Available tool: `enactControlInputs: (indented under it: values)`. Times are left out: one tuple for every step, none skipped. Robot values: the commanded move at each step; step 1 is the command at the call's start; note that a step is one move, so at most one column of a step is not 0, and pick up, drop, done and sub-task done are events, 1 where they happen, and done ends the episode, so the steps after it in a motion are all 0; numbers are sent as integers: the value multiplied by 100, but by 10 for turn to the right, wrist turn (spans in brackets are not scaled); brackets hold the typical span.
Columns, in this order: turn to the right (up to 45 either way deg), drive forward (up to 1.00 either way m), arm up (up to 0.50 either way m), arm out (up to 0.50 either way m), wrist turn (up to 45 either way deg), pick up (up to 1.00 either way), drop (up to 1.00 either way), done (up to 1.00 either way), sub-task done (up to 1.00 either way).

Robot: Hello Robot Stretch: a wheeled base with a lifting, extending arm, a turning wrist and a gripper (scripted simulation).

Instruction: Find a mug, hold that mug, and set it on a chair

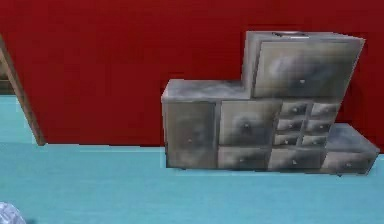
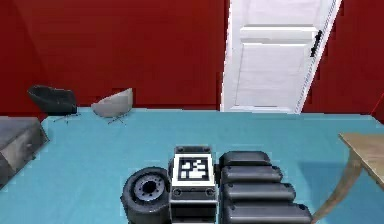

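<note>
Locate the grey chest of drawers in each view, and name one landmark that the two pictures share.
Forward view: the grey chest of drawers stands right of the middle, stepped in shape, against the red wall.
Arm side view: a grey block at the left edge may be its end, but that cannot be told for certain.
Shared landmark: the red wall, with the teal floor at its foot.

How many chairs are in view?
2. A dark chair stands at the arm side view's left; a grey chair sits just right of it. Others may be hidden.
</note>
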Motion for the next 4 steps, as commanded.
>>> enactControlInputs:
  values:
    - [450, 0, 0, 0, 0, 0, 0, 0, 0]
    - [330, 0, 0, 0, 0, 0, 0, 0, 0]
    - [0, 0, 0, 36, 0, 0, 0, 0, 0]
    - [0, 0, 0, 0, 450, 0, 0, 0, 0]
